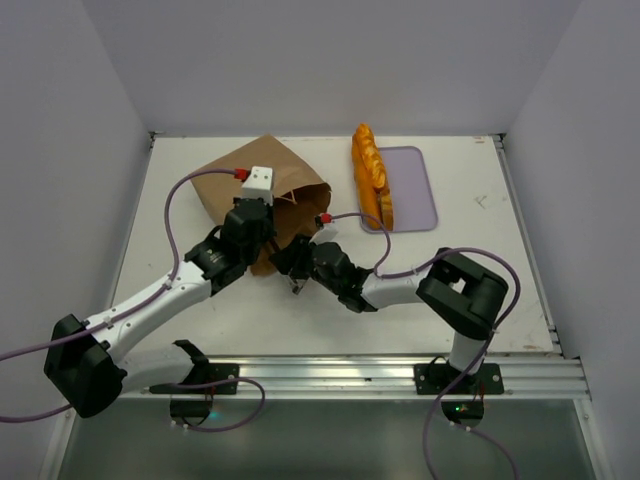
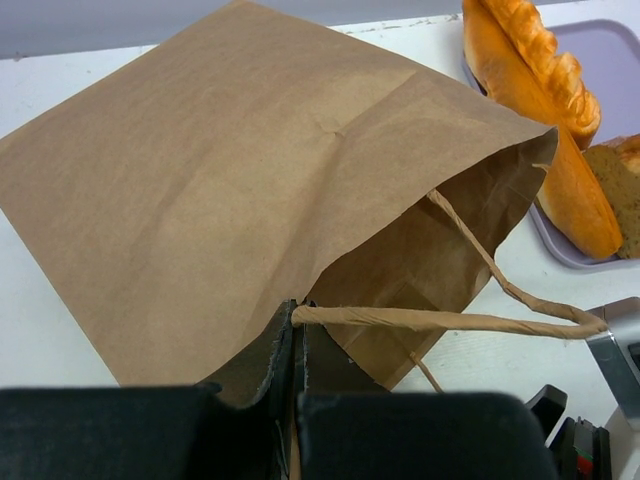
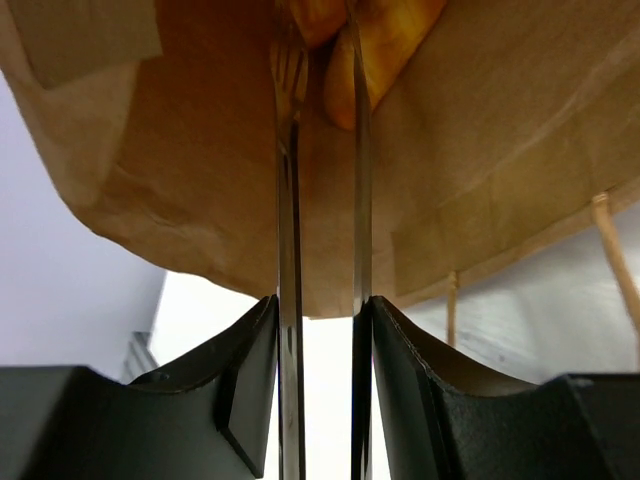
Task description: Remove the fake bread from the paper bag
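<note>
**Brown bag pinched at its mouth, tongs reaching inside**

Brown kraft paper makes up most of the left wrist view: the paper bag point(image 2: 230, 190) lies on its side, mouth held up, on the white bench point(image 1: 480, 280), left of centre. Its closed end points to the far left and its open mouth faces right and toward the arms. The left gripper point(image 2: 298, 345) is closed tight on the near rim of that mouth, with paper caught between its dark fingers. This is just where a twisted cord handle point(image 2: 450, 320) leaves the rim and loops off to the right.

The right gripper point(image 3: 320, 305) sits low in front of the bag's mouth. Its fingers are drawn in against a pair of metal tongs point(image 3: 290, 200), pressing the two thin blades until only a narrow gap stays between them. The blades run straight ahead under the bag's upper lip.

Some of the fake bread point(image 3: 385, 45) shows at the tong tips, as glossy orange-golden shapes deep in the bag. They lie between and just beside the blades. Whether the tips actually grip a piece cannot be told.

More loaves lie outside the bag, stacked along the left edge of the lavender tray point(image 1: 415, 190) at the far side of the bench, right of the bag. One scored loaf juts past the tray's far rim.
</note>
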Controlling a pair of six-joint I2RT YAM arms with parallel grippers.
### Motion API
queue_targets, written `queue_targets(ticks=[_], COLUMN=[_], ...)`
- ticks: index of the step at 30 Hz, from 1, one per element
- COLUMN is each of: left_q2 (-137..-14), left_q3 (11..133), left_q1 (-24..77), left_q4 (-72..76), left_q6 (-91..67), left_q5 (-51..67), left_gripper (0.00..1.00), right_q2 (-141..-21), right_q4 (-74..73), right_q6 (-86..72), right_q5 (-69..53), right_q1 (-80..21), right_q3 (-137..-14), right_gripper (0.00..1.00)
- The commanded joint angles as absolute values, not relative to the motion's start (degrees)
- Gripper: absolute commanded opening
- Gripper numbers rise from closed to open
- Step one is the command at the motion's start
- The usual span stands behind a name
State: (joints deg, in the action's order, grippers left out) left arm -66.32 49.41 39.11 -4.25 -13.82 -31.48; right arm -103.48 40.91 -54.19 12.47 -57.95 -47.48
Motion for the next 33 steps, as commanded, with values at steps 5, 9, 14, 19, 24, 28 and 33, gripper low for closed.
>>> queue_targets(ticks=[5,9,14,19,24,28,33], left_q2=[-67.59,-67.50,-67.41,-67.50,-67.76,-67.76,-67.50], left_q3=[51.24,50.98,50.36,50.10,49.92,49.92,49.75], left_q1=[39.02,39.02,39.02,39.02,39.02,39.02,39.02], left_q4=[1.23,1.58,2.11,2.20,2.55,2.55,2.64], left_q6=[-15.47,-15.47,-15.47,-15.29,-15.38,-15.47,-15.56], left_q5=[-30.50,-30.41,-30.23,-30.41,-30.15,-30.06,-30.15], left_gripper=[0.00,0.00,0.00,0.00,0.00,0.00,0.00], right_q2=[-107.13,-109.60,-110.74,-110.74,-110.83,-111.53,-112.85], right_q4=[47.99,48.34,49.83,53.69,55.37,55.46,55.37], right_q6=[-62.31,-65.82,-67.76,-68.64,-69.08,-69.78,-70.49], right_q5=[14.15,11.87,11.60,11.69,12.22,12.39,13.01], right_q1=[-56.95,-55.72,-54.76,-54.49,-54.49,-54.40,-54.05], right_q3=[-49.21,-50.97,-51.50,-50.19,-49.92,-51.06,-52.73], right_gripper=[0.44,0.43,0.43,0.47,0.47,0.47,0.48])
